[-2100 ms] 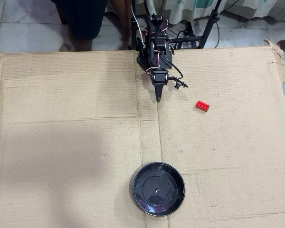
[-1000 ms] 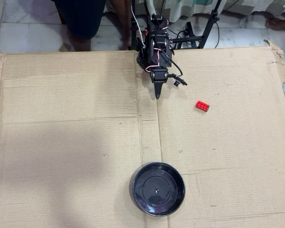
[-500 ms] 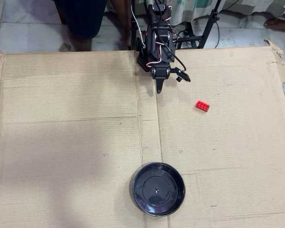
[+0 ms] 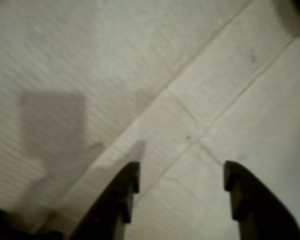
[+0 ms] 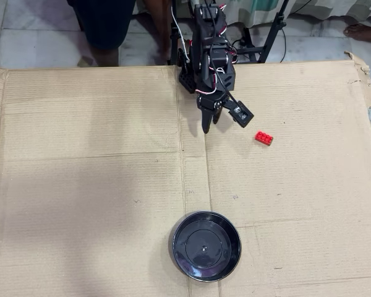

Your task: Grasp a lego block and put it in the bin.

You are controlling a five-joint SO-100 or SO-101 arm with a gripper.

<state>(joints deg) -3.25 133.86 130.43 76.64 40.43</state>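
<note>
The block [image 5: 264, 138] lies on the cardboard-covered tabletop [image 5: 93, 185], untouched and alone, its long side slanted a little in the overhead view. No part of it is seen in the wrist view. The pincer [image 5: 211, 121] is held near the block, to its left and slightly farther from the bin [image 5: 206, 245] in the overhead view, and is clearly apart from it. Its jaws are partly open with nothing between them; in the wrist view only bare cardboard and crossing fold lines are seen between the two dark fingers [image 4: 120, 195]. The bin is placed well apart from the block, toward the near edge of the cardboard and to the block's left in the overhead view, and is seen to be empty.

The grasp is judged not yet begun. Since the block is outside the wrist view, the approach could be misjudged, and the block could be nudged away by one finger instead of being straddled. Because the block is slanted, the jaws might be closed across its corners unless the wrist is turned, and a small smooth brick so pinched would likely be squirted out. A weak hold could also be lost over the long carry to the bin.
</note>
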